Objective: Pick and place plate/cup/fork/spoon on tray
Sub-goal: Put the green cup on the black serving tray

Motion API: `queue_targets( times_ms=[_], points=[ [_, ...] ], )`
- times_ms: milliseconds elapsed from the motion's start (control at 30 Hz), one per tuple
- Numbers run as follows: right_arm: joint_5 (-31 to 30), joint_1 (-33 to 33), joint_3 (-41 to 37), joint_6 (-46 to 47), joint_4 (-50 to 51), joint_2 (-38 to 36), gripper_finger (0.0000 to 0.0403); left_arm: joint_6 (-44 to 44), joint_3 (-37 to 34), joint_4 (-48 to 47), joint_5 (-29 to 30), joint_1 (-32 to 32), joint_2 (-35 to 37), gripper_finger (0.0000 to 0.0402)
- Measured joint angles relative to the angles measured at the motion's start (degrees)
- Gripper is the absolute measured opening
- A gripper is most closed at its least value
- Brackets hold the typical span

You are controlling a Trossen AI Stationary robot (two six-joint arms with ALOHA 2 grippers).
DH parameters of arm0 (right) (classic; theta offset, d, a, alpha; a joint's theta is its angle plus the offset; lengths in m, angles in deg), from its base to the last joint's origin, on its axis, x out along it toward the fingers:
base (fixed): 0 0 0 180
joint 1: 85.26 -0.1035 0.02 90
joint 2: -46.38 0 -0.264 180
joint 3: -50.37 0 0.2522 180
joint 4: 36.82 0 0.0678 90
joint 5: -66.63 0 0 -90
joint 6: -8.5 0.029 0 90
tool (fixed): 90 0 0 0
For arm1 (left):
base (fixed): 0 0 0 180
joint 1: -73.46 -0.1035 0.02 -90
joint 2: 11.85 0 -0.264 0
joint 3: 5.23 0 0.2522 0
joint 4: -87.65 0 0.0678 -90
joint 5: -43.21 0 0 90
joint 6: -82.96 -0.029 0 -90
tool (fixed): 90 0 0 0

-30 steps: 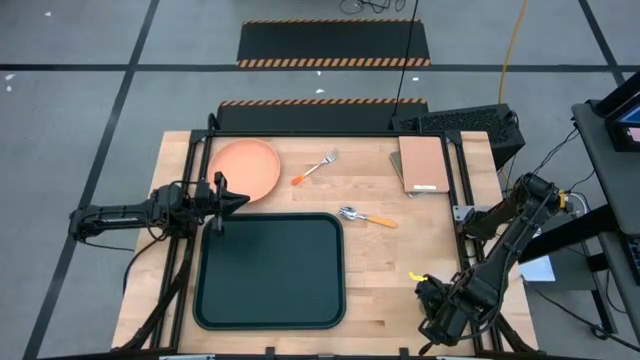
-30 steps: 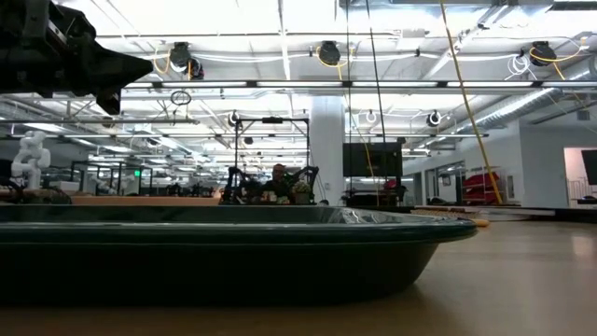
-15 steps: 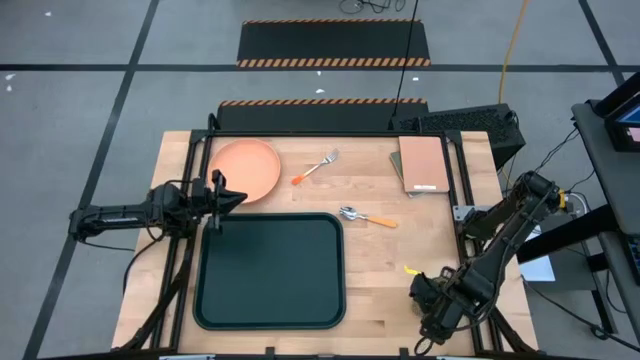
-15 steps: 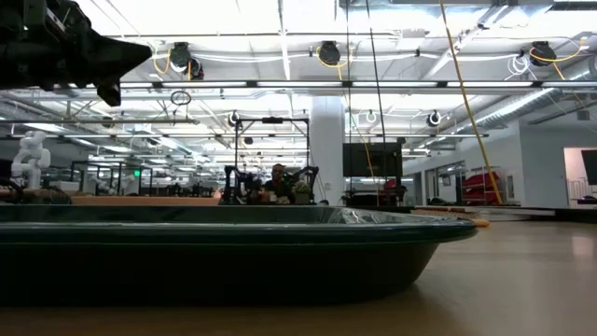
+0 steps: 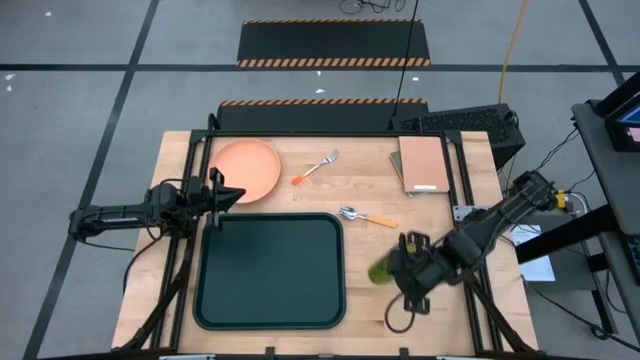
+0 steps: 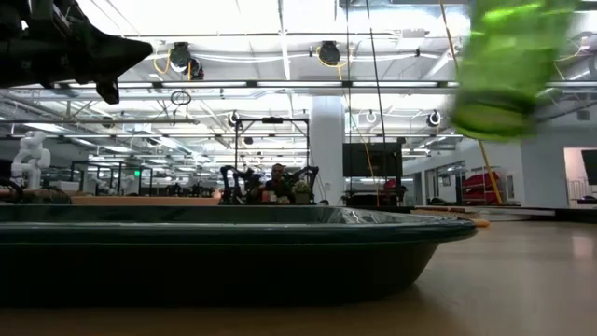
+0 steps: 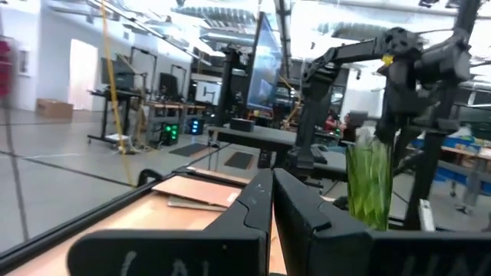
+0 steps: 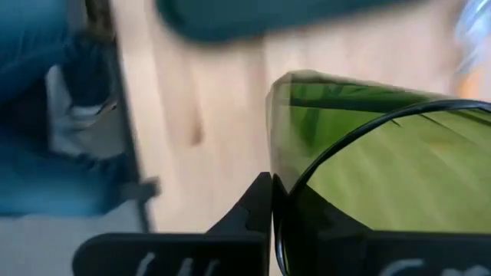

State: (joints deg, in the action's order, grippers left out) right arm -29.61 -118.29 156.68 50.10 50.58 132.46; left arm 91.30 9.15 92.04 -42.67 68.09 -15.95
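Now, right gripper (image 5: 395, 272): clamped on the cup (image 5: 381, 270), raised off the table just at 3 o'clock of the tray (image 5: 270, 318)
Left gripper (image 5: 232, 196): fingers together, over the plate (image 5: 245, 168) at its 6 o'clock edge
Fork (image 5: 316, 167): 3 o'clock of the plate
Spoon (image 5: 366, 216): by the tray's 1 o'clock corner

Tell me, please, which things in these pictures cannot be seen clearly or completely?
- Plate, high view: its near edge is hidden under the left gripper.
- Cup, low view: blurred, and its top is cut off by the picture's edge.
- Tray, low view: its floor is hidden behind its own rim.
- Right gripper, high view: its fingers are a little blurred.
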Motion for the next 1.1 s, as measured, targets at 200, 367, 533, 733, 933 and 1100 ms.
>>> queue_targets(
  times_ms=[200, 367, 533, 733, 933, 1100],
  points=[
    [-11.8, 5.6, 2.3, -18.3, -4.8, -0.1, 0.0000, -0.2, 0.0, 1.1, 1.6, 0.0, 0.0, 0.0015],
    [-15.8, 9.1, 2.3, -29.2, -12.9, 0.0, 0.0000, -0.4, 1.9, 0.5, 1.5, 0.0, 0.0, 0.0015],
    [-21.7, 9.9, 0.7, -37.4, -21.8, -0.1, 0.0000, -1.6, 6.0, -5.0, 1.5, 0.0, 0.0, 0.0015],
    [-22.3, 9.8, -5.8, -48.8, -35.3, 0.0, 0.0000, -2.0, 11.9, -14.7, 1.4, 0.0, -1.5, 0.0015],
    [-22.8, 10.1, -13.4, -56.5, -47.3, 0.0, 0.0000, -2.0, 14.9, -20.6, 1.3, 0.5, -5.7, 0.0015],
    [-23.8, 10.5, -22.0, -65.8, -59.6, 0.0, 0.0000, -2.1, 14.9, -20.7, 0.3, 1.1, -9.4, 0.0015]
  ],
)
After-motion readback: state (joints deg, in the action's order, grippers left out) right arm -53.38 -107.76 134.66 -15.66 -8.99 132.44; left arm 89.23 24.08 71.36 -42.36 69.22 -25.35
